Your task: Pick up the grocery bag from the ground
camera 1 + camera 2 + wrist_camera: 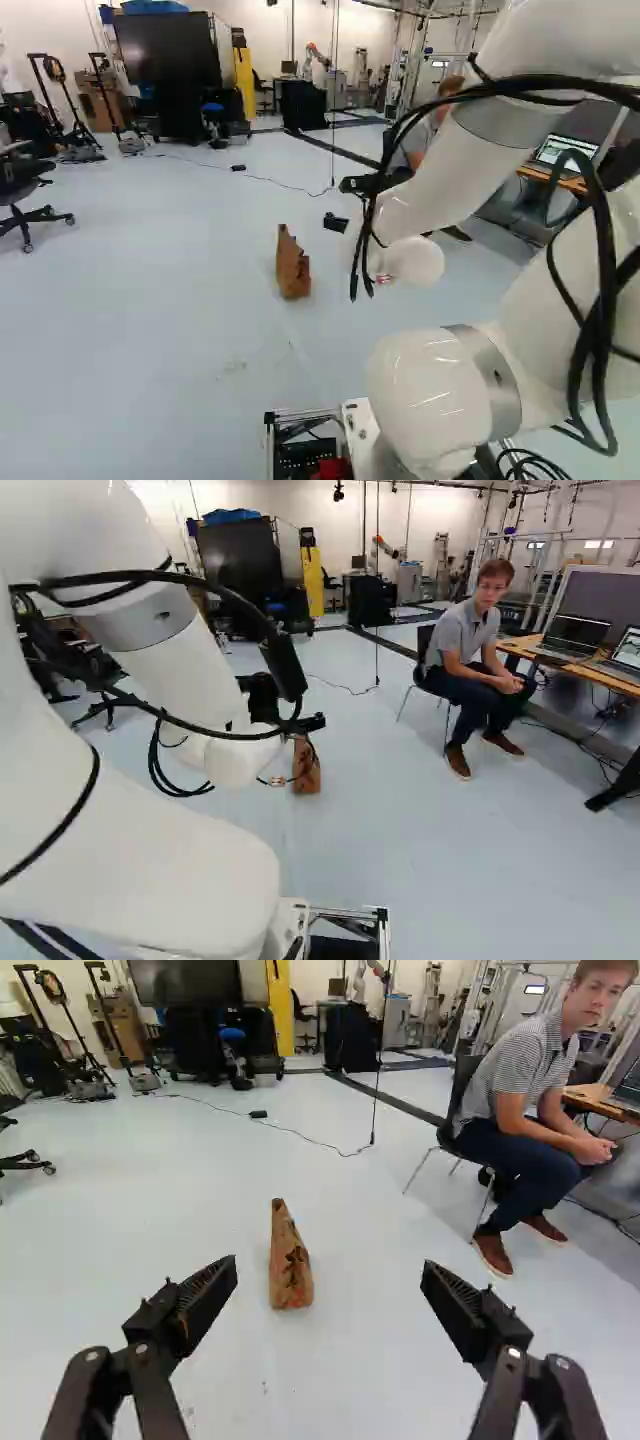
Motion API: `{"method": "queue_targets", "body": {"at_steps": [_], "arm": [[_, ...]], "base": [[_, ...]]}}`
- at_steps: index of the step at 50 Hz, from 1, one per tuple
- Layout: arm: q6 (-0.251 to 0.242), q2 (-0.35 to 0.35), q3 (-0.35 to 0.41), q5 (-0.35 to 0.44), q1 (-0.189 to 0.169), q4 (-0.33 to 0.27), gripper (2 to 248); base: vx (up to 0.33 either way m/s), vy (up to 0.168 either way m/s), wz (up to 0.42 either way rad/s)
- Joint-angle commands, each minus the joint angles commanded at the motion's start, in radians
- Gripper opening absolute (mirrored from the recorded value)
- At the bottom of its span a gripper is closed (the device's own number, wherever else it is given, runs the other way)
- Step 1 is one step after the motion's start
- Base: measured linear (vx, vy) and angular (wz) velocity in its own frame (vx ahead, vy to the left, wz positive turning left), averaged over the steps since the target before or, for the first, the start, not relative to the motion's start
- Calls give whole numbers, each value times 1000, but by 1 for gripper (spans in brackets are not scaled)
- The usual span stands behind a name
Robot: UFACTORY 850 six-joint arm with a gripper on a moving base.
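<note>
And across both base views it is the pale floor (150,330) that is seen first, spread wide around everything. Over it the white arm (430,195) is raised, bent at its joints and draped with black cables, its folded links set right of the middle in the left base view and left of the middle in the right. Along the back, a big dark screen (160,50) is spotted, with a tall yellow thing (314,580) placed beside it. At the right of the right base view a wooden desk (596,679) is picked out, and near the back wall another robot (385,548) can be made out, orange-tipped. Two tripods (74,115) are stood at the far left of the left base view, a black wheeled chair (18,185) nearer on that side.

Now to the grocery bag (290,1270)! Brown, narrow and upright, it is found on the floor, well ahead of the gripper (262,698), touched by neither finger. In the wrist view it is framed between the two fingers, closer to the left one. Those fingers of the gripper (330,1263) are held wide apart, nothing clasped; in the base views they are partly masked by arm and cables. On the desk a laptop (578,633) is opened, and farther out a small black box (258,1114) is strung along a thin floor cable.
</note>
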Motion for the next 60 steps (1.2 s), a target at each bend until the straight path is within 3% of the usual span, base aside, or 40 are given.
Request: {"method": "queue_targets", "body": {"at_steps": [24, 60], "arm": [[0, 0, 0, 0, 0, 0, 247], [0, 0, 0, 0, 0, 0, 247]], "base": [[20, 1, 0], [163, 3, -4]]}}
